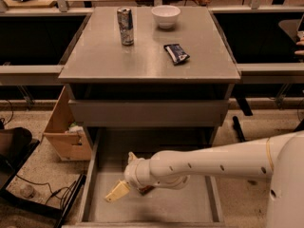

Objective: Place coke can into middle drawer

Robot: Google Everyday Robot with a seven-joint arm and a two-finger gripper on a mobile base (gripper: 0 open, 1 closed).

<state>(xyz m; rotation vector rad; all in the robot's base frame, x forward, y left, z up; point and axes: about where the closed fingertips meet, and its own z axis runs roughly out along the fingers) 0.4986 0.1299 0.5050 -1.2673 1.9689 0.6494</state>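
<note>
The middle drawer point(90, 184) is pulled out at the bottom of the grey cabinet, showing its flat grey floor. My white arm reaches into it from the right. My gripper point(124, 174) hangs over the drawer's left half with its fingers spread apart, one cream fingertip point(116, 192) pointing down-left and the other up. A small dark red patch point(145, 190) shows just under the gripper's body, low over the drawer floor. It looks like the coke can, mostly hidden by the gripper. It is not between the fingertips.
On the cabinet top point(95, 61) stand a tall slim silver-and-blue can point(125, 26), a white bowl point(166, 16) and a dark snack bag point(176, 53). The upper drawer's front panel point(147, 113) is shut. A cardboard box point(66, 132) and cables point(47, 194) lie on the left.
</note>
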